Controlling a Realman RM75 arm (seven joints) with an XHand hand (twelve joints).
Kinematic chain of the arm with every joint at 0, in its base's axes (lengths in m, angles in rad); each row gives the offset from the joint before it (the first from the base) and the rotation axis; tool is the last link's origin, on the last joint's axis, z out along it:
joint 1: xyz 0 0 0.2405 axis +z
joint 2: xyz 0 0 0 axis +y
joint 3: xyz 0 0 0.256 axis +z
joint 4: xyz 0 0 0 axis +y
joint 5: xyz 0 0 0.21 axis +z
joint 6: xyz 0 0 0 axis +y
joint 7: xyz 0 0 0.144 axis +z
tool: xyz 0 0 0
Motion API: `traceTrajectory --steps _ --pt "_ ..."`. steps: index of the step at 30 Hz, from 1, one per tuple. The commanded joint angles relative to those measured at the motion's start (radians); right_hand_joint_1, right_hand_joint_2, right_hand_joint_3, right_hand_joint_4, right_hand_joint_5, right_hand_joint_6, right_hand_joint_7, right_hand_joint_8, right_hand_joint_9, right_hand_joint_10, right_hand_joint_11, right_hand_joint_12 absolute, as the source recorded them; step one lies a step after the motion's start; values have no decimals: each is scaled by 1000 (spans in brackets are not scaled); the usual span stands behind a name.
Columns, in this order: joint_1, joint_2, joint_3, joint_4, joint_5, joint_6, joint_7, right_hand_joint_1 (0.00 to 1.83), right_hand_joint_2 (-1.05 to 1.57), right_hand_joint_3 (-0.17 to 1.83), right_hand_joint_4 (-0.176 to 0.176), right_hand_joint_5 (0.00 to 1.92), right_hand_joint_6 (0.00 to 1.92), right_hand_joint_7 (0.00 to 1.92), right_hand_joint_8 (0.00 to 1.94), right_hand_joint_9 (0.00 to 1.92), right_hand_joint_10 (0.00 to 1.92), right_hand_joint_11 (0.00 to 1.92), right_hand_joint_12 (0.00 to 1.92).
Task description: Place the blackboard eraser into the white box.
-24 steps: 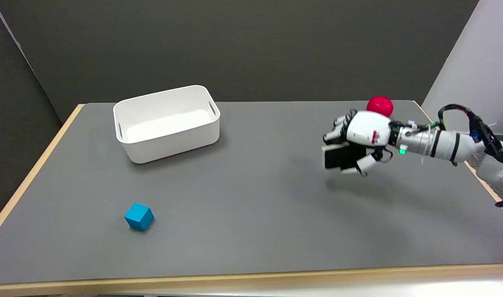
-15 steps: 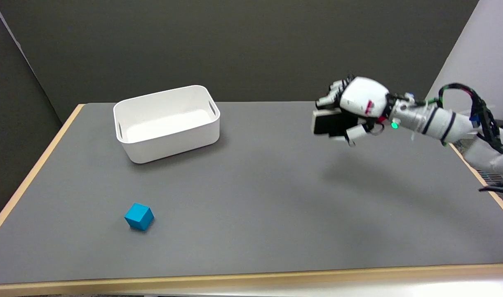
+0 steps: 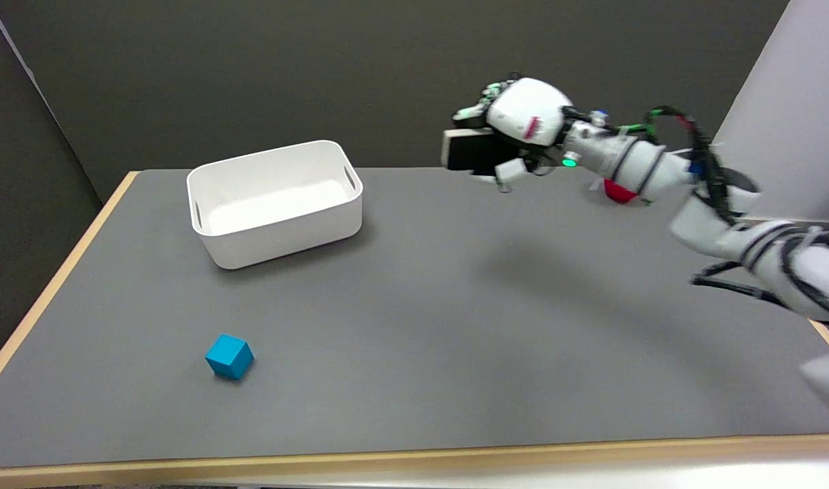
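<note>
A: Since the earlier frames the right arm has swung up and to the left, carrying its load from low over the right side of the bench to high above the far edge, closer to the box. Nothing else has shifted.

B: Largest first, then. What does the bench (image 3: 455, 326) look like?

A: Grey top, pale wood rim. The white box (image 3: 276, 231) sits at the far left, open side up and with nothing in it, which suits a drop from above.

B: And the right hand (image 3: 516, 132)?

A: It hangs in the air, to the right of the box and well apart from it. Its fingers are wrapped around the blackboard eraser (image 3: 467, 151), a dark flat block that sticks out leftward from the grasp, thumb below and fingers above. I judge the height is meant to clear the box's wall on the way over.

B: So the eraser isn't in the box yet?

A: No, it's held aloft, off the bench. The carry looks roughly halfway done; the hand must travel further left before letting go.

B: Smaller things?

A: A red ball (image 3: 617, 192) at the far right, mostly hidden behind the forearm, and a blue cube (image 3: 229, 356) near the left front. Neither lies in the path.
</note>
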Motion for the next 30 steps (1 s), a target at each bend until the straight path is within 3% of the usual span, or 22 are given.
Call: traceTrajectory --steps 1,7,19,21,30 --pt "242 -533 -189 -298 -73 -270 -53 934 1004 555 84 720 1518 960 1680 868 1487 627 1674" --pt "273 -660 -213 -355 -69 -347 -119 925 1003 557 103 720 1518 962 1680 869 1486 628 1671" --pt "378 -762 -209 -368 -64 -414 -197 914 1004 551 126 717 1518 957 1661 872 1477 628 1651" --pt "396 -775 -207 -381 -64 -427 -226 901 1047 533 86 680 1575 946 1632 881 1417 675 1632" --pt "463 -817 -156 -565 -64 -448 -283 896 1054 528 87 674 1582 946 1635 878 1393 680 1588"
